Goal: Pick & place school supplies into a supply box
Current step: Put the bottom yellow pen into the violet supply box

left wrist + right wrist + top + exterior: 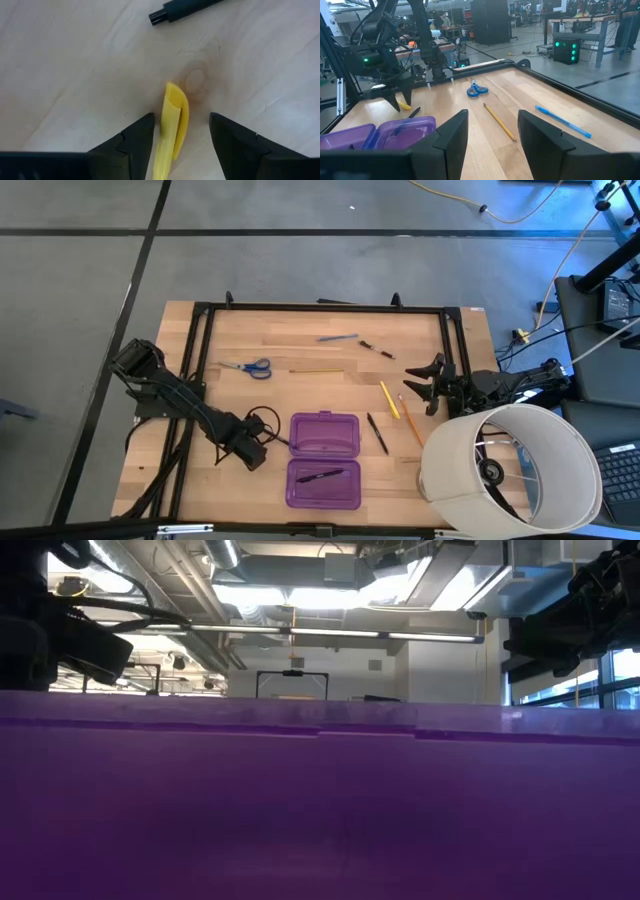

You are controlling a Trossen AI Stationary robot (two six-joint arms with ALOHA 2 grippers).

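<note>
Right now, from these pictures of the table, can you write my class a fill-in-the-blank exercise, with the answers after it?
1. The purple box lies ___ on the table.
2. One half of the box holds a black ___.
3. The scissors have ___ handles.
4. The left gripper is open around a ___ object.
Missing words: open; pen; blue; yellow.

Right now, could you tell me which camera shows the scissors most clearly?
The high view: the scissors lie in full outline on the table, blue handles and blades both visible. The right wrist view shows them far off, foreshortened. The low view is blocked by the purple box; the left wrist view misses them.
</note>
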